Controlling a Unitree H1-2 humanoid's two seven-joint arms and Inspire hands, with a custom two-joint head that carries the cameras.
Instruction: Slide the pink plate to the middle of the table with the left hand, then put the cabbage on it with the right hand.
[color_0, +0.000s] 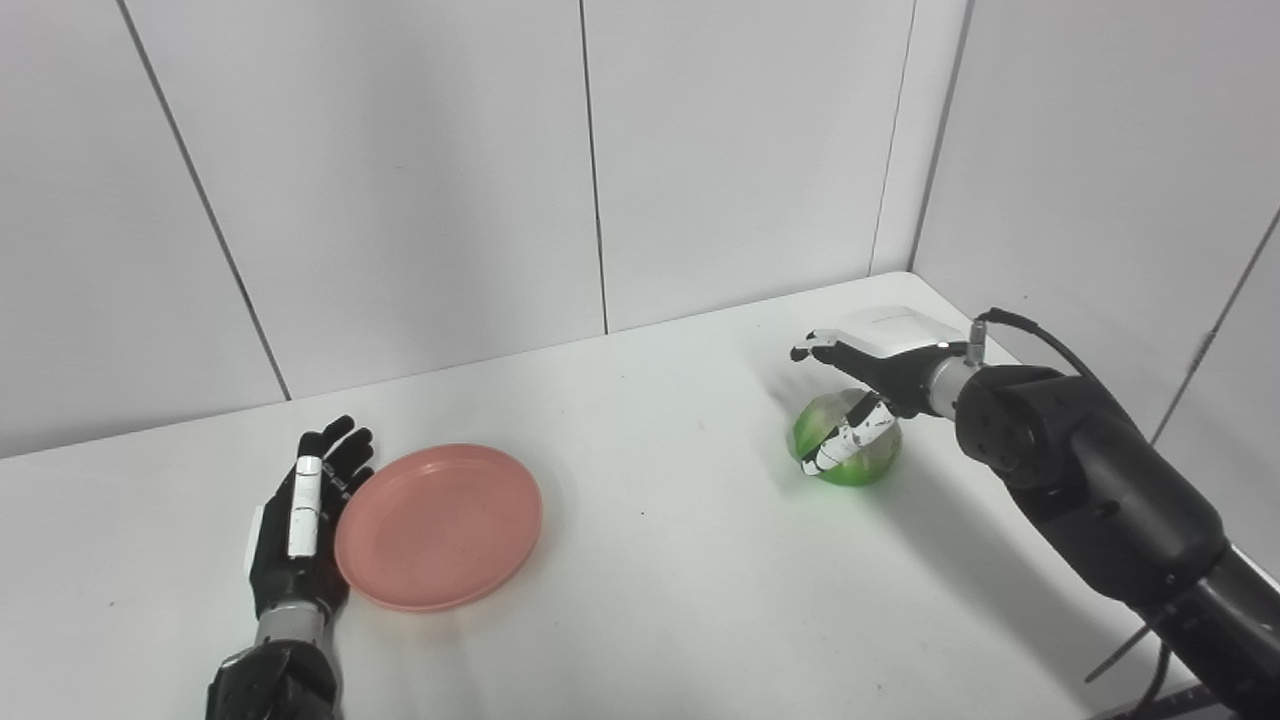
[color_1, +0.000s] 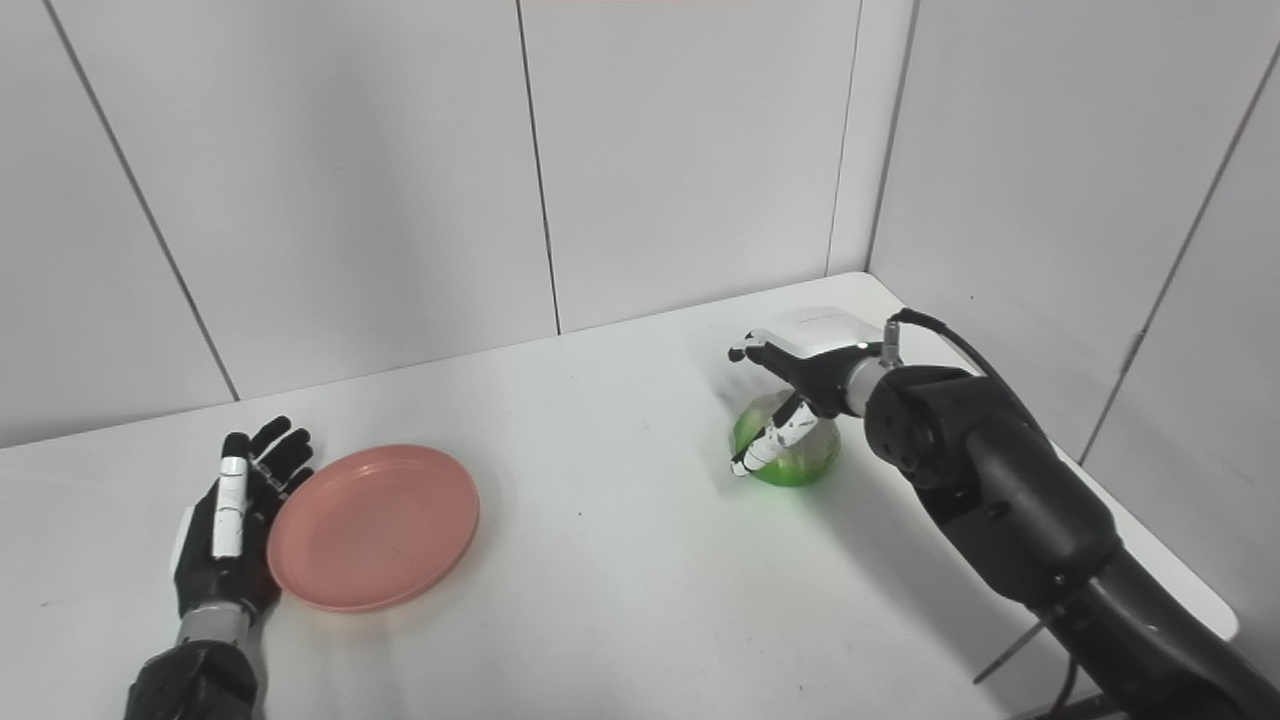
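Left hand (color_0: 300, 510) flat, fingers spread, against pink plate (color_0: 440, 527); right hand (color_0: 860, 385) arched over cabbage (color_0: 848, 440), not yet clasping it.

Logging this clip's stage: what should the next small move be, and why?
Probably the left hand should push the pink plate rightward toward the table's middle. The plate sits left of centre with that open hand flat against its left rim, while the right hand is over the cabbage, which rests on the table.
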